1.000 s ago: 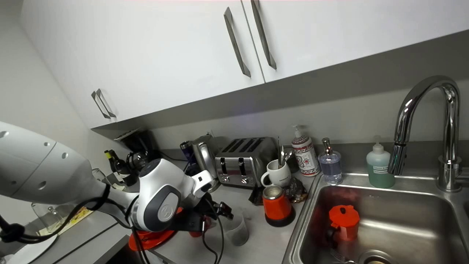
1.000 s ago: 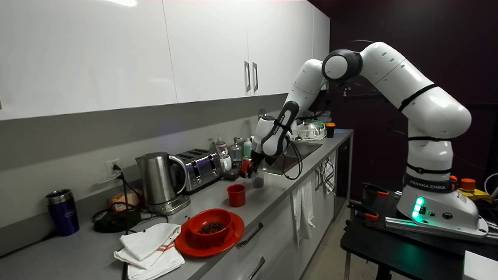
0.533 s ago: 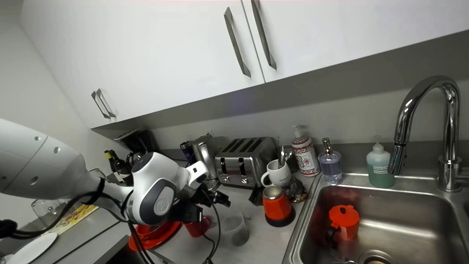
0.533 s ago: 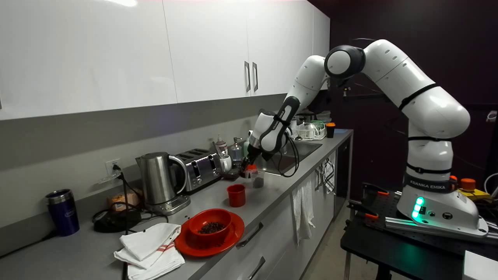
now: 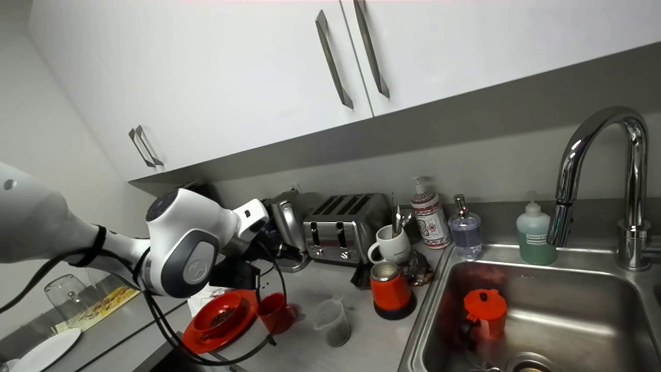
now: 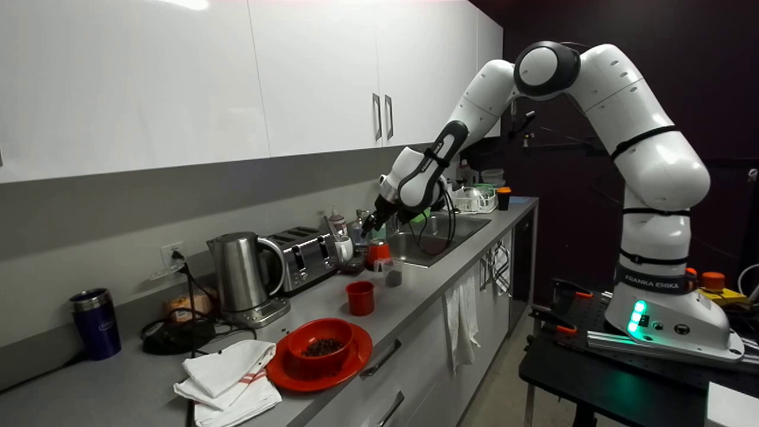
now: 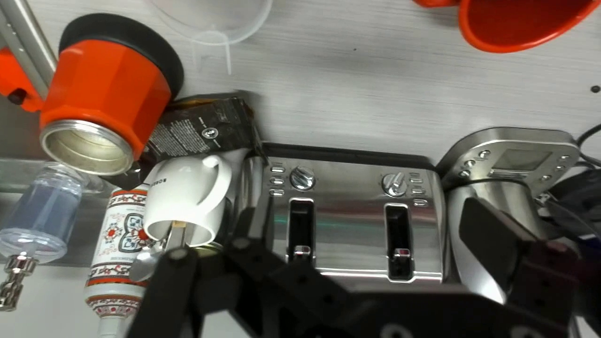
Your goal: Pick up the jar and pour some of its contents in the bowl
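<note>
Arm (image 6: 622, 89) arched, elbow (image 6: 542, 68) high; forearm (image 6: 477, 107) slanted down to wrist (image 6: 418, 187); gripper (image 7: 368, 232) angled downward, fingers (image 7: 493, 241) spread wide

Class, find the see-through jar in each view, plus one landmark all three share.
In an exterior view: jar at lower middle, left of the sink.
In an exterior view: jar below centre, slightly right.
In the wrist view: jar cut off at the top edge, left of centre.
Shared landmark: red cup, left of the jar in both exterior views, right of it in wrist view.
</note>
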`<state>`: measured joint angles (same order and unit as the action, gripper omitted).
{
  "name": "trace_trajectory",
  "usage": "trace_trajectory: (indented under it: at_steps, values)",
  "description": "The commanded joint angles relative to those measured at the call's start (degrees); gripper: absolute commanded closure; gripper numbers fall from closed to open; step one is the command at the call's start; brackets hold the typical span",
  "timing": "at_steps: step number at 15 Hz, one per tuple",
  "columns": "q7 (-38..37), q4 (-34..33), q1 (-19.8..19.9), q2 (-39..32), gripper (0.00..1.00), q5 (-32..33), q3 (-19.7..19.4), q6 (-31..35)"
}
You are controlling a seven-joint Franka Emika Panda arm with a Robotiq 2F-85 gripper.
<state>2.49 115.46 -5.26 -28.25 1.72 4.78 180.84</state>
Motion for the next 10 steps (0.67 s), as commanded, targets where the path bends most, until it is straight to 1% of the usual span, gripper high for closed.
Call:
trace_trajectory:
  at_steps: [1,3,5,6,8,10]
  values:
    - [2.5,5.6,10.8,4.3,0.00,-3.2,13.2,-1.4]
    - [3.1,7.2,17.3,4.3,0.00,-4.9,20.9,-2.2]
    - [3.4,9.0,22.5,4.2,0.00,-6.5,26.3,-3.0]
    - [3.4,10.0,24.5,4.2,0.00,-7.1,28.2,-3.3]
    - [2.8,12.3,27.4,4.6,0.00,-7.9,30.2,-4.0]
    - [2.0,14.5,29.1,5.1,0.00,-8.3,30.8,-4.3]
